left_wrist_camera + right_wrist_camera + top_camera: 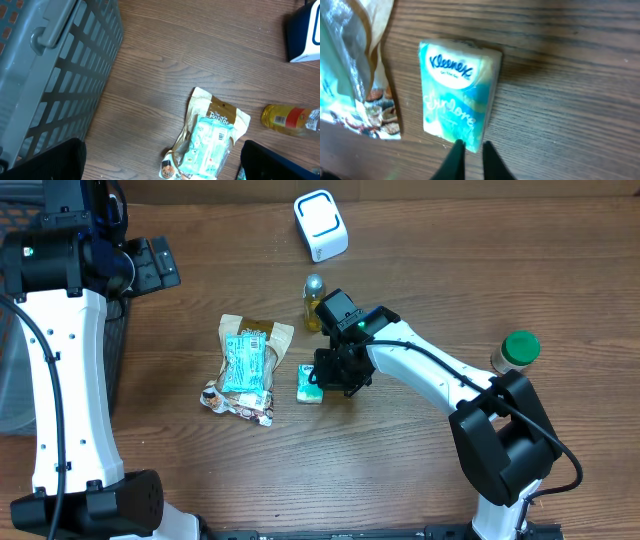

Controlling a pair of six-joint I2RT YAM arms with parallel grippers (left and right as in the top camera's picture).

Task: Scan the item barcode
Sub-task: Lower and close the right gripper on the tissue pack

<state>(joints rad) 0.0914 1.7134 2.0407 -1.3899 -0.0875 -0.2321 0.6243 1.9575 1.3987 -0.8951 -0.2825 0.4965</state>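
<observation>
While the tissue pack (pixel 457 95) lies flat and label-up on the tabletop (pixel 450 260), the right gripper (pixel 471 147) sits at the pack's near short end, so the pack's long axis runs straight away from it in the wrist view. Its two fingertips (pixel 456 150) stand close together with only a thin gap, one on each side of the pack's corner. I cannot tell whether they pinch that corner or merely touch it.

From above, the gripper body covers the pack's right side, and the fingertips themselves are hidden there. The scanner (pixel 320 225) stands well beyond the pack toward the far edge, with the yellow bottle (pixel 314 302) between the two. The snack bags (pixel 245 365) lie just beside the pack on its left.

The left gripper (pixel 162 150) is spread wide and holds nothing. It hangs well away from the pack, up and to its left, so the right arm is much the nearer. No barcode shows on the upward face, so the pack will probably have to be lifted and turned before it is carried past the bottle to the scanner. A hold on one corner alone could let it swing or slip.
</observation>
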